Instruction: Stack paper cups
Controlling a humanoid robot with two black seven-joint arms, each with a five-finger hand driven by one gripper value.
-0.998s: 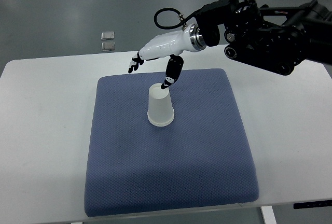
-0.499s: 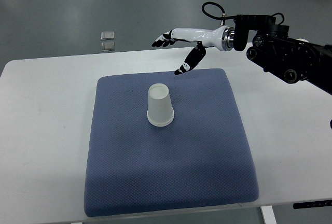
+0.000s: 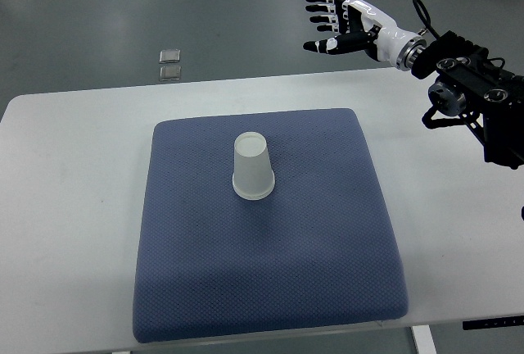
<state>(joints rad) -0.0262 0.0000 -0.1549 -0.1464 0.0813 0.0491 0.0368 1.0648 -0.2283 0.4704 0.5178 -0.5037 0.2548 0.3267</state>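
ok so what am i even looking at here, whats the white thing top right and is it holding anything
This is one camera on a humanoid robot, looking steeply down at its work table. The white and black thing at the top right is the robot's right hand, on a black arm that comes in from the right edge. Its fingers are spread and it holds nothing; it hangs beyond the table's far edge. The left arm is not in the picture. On the table lies a blue pad, and on the pad stands a white paper cup, upside down. Whether it is one cup or several already stacked, I cannot tell. Two small square things lie on the floor behind.
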